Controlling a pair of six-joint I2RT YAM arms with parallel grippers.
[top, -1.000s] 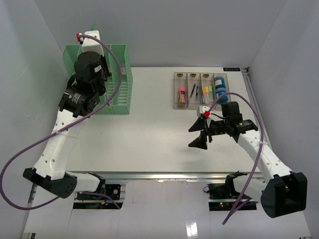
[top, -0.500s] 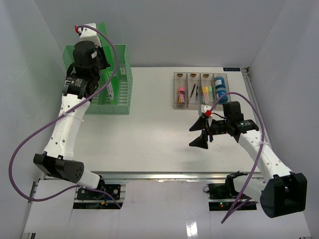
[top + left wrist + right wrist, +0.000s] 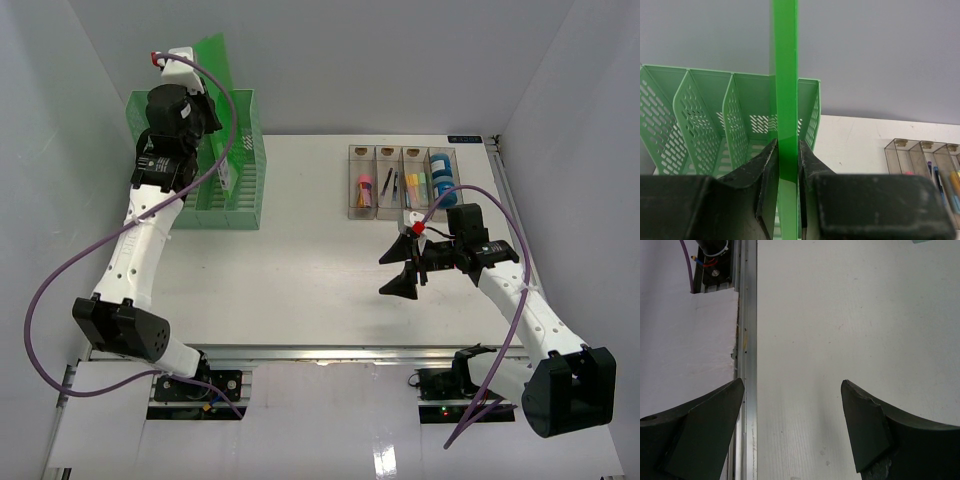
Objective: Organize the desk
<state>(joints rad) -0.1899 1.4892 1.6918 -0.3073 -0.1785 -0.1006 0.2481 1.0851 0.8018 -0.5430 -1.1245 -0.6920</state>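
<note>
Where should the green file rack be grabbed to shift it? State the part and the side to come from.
Grip the top edge of one upright divider of the green file rack, coming down from above. The dividers are thin walls with open slots on either side, likely leaving room for one finger each.

The green sheet [image 3: 785,90] between my left fingers [image 3: 766,167] is thin, glossy, translucent plastic. At ten o'clock on the desk [image 3: 300,250], the file rack [image 3: 700,120] is paler green plastic, perforated and smooth with a slight sheen. The tray [image 3: 400,180] at one o'clock is clear plastic. The desk top looks white and matt, and its front rail [image 3: 747,340] is bare, dull metal. My right fingers [image 3: 705,425] are black, matt and scuffed along the edges.
</note>
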